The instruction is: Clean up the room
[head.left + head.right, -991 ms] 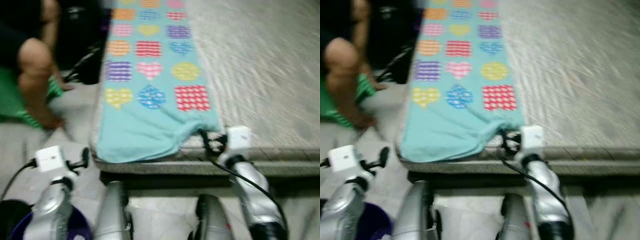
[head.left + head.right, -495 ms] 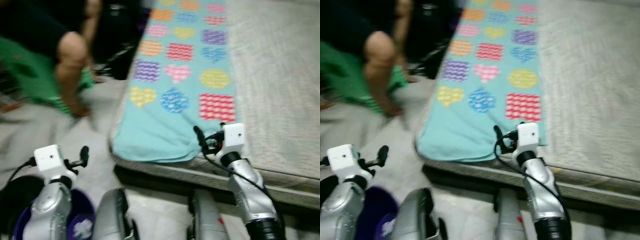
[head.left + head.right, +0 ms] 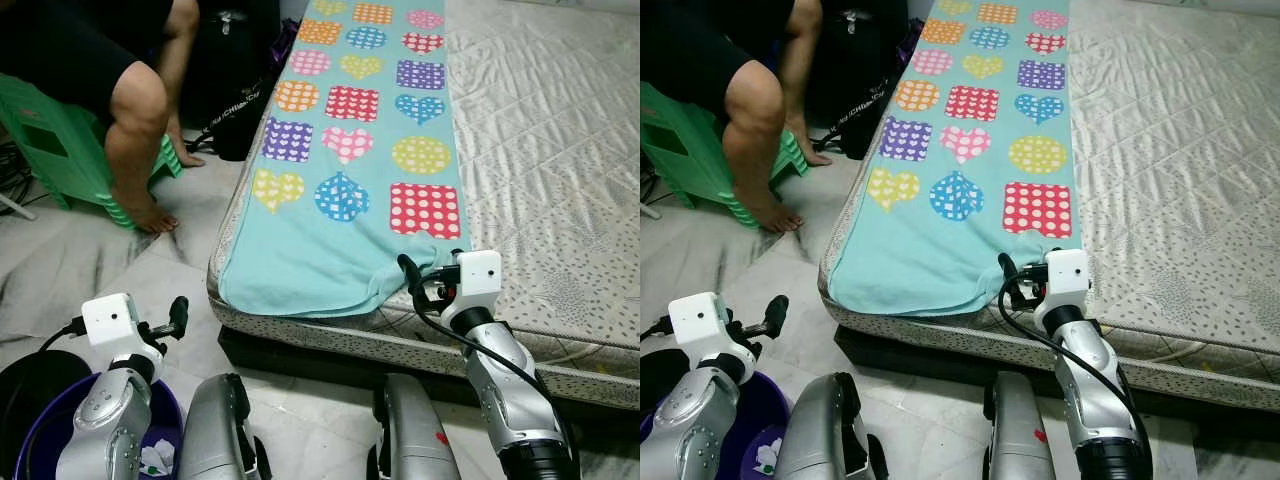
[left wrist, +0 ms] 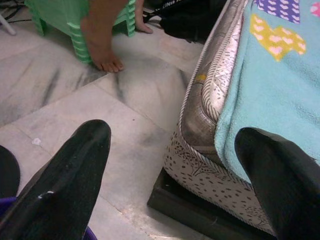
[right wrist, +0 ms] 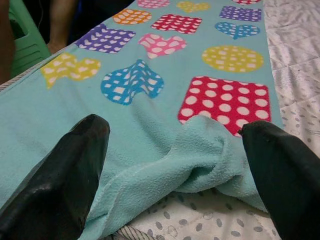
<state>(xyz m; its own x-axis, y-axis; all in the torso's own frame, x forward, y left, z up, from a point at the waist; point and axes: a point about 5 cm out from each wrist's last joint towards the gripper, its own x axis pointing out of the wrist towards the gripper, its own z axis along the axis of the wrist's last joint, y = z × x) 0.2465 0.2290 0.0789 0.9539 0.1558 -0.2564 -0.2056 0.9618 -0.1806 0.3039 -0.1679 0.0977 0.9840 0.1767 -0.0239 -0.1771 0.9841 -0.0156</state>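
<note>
At the upper left of the head view, a person (image 3: 110,80) sits on a green stool (image 3: 50,140). Lower left, your left end effector (image 3: 178,315) hangs idle with fingers spread above a purple bin (image 3: 40,440) that holds a crumpled white scrap (image 3: 155,458). Moving right, the turquoise blanket (image 3: 345,200) lies along the mattress (image 3: 540,180), its near corner bunched. Your right end effector (image 5: 175,165) straddles that fold with fingers apart, gripping nothing, probably lined up to pinch it.

Both silver arms extend forward, the left tool (image 4: 170,165) and the right tool (image 5: 175,165) each with black fingers spread apart.
</note>
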